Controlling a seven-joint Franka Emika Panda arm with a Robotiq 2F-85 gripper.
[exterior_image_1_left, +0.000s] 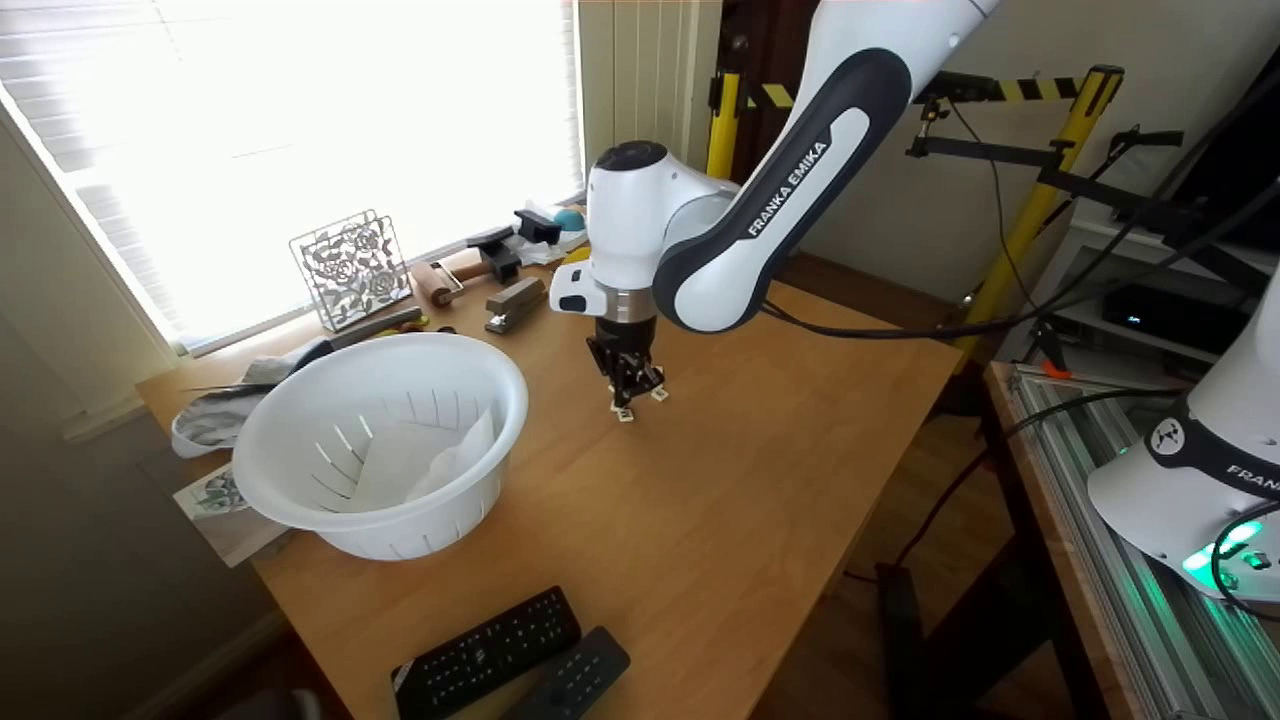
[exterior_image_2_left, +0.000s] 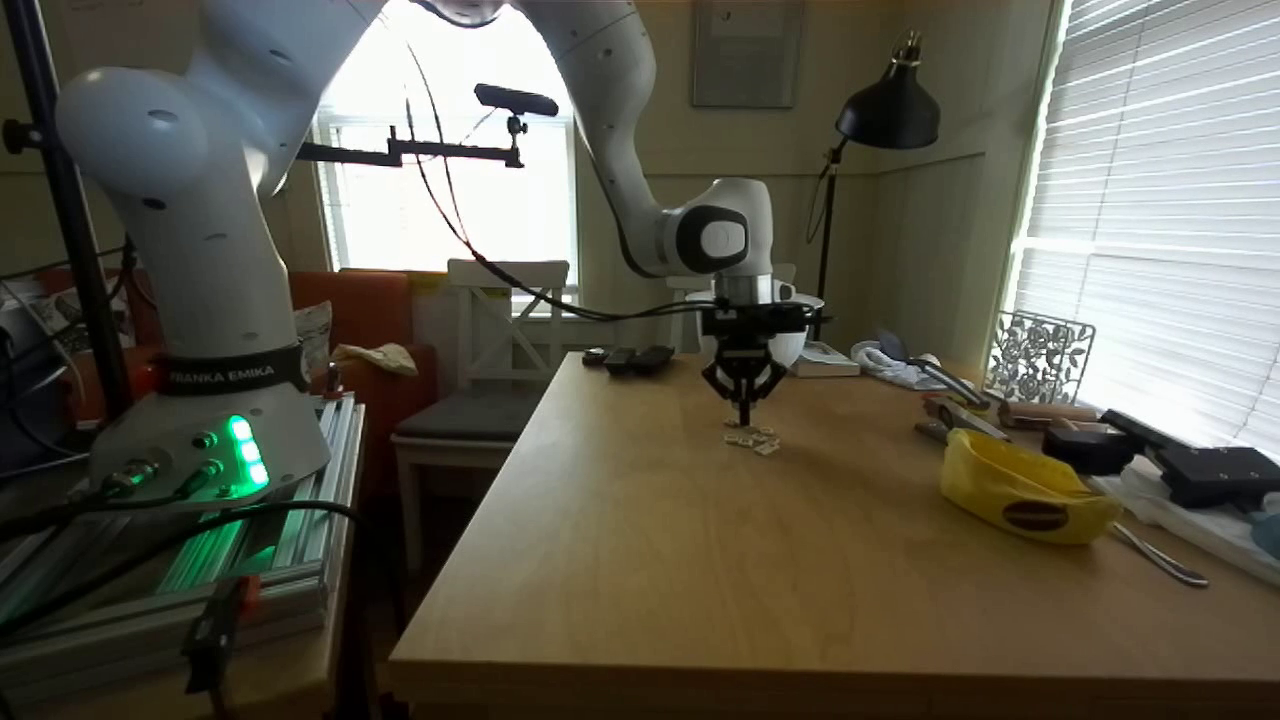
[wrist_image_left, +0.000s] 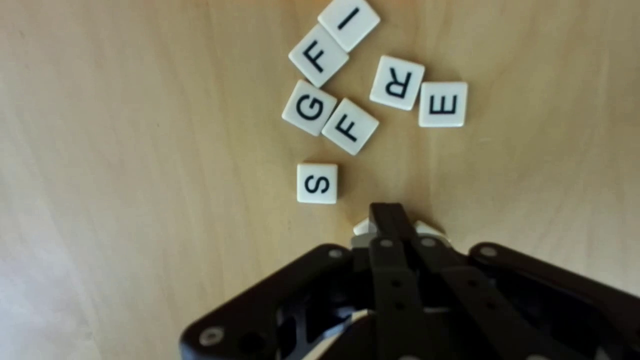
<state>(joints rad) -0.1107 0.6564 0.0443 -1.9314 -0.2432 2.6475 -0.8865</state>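
My gripper (wrist_image_left: 388, 216) points down at the wooden table with its black fingertips together and nothing visible between them. It also shows in both exterior views (exterior_image_1_left: 624, 392) (exterior_image_2_left: 744, 412), low over a small group of white letter tiles (exterior_image_1_left: 625, 414) (exterior_image_2_left: 766, 447). In the wrist view the S tile (wrist_image_left: 317, 194) is nearest, up and left of the fingertips. Farther up lie a G tile (wrist_image_left: 300, 120), an F tile (wrist_image_left: 362, 132), another F tile (wrist_image_left: 327, 70), an I tile (wrist_image_left: 362, 30), an R tile (wrist_image_left: 385, 92) and an E tile (wrist_image_left: 443, 120). White tile edges (wrist_image_left: 430, 230) show beside the fingers, mostly hidden.
A white slotted bowl (exterior_image_1_left: 420, 535) with white paper inside stands near the window side. Black remotes (exterior_image_1_left: 490, 650) lie at one table end. A stapler (exterior_image_1_left: 516, 303), a metal holder (exterior_image_1_left: 355, 270) and a yellow pouch (exterior_image_2_left: 1030, 490) line the window side. A cable hangs along the arm.
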